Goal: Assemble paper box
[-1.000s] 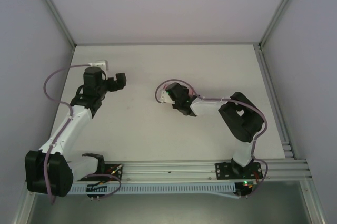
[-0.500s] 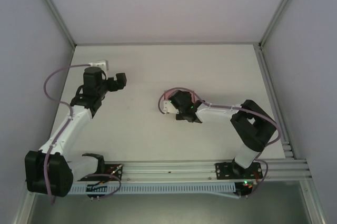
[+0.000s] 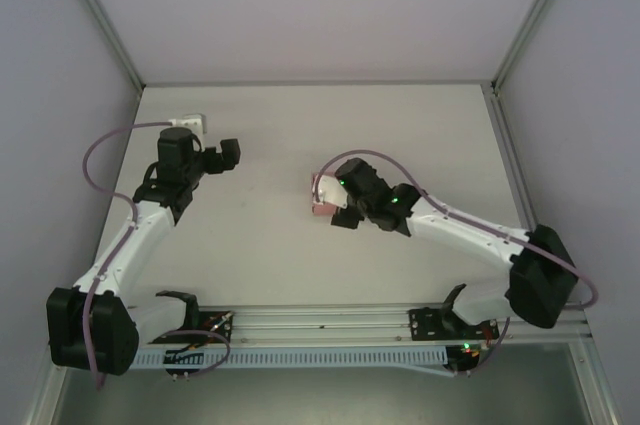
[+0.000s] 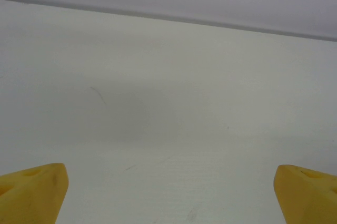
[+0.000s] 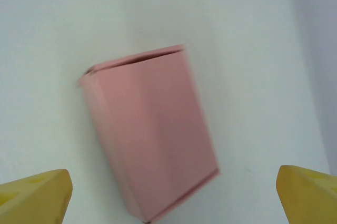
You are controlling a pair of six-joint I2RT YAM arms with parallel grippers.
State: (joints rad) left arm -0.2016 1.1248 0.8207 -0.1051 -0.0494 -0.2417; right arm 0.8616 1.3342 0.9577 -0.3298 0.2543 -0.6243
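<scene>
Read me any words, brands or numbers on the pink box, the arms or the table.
None can be read.
The pink box has plain faces with no print.
The table bears no writing.
Parts at the left arm's base and the right arm's base are too small to show any lettering.

Paper box [image 5: 150,134] blurred in the wrist view, overhead largely hidden beneath the right tool [image 3: 336,203]

The paper box [image 5: 150,134] is plain pale pink, the right claw [image 5: 171,197] has yellow fingertips [image 5: 34,197], the table [image 3: 300,125] is white.
</scene>
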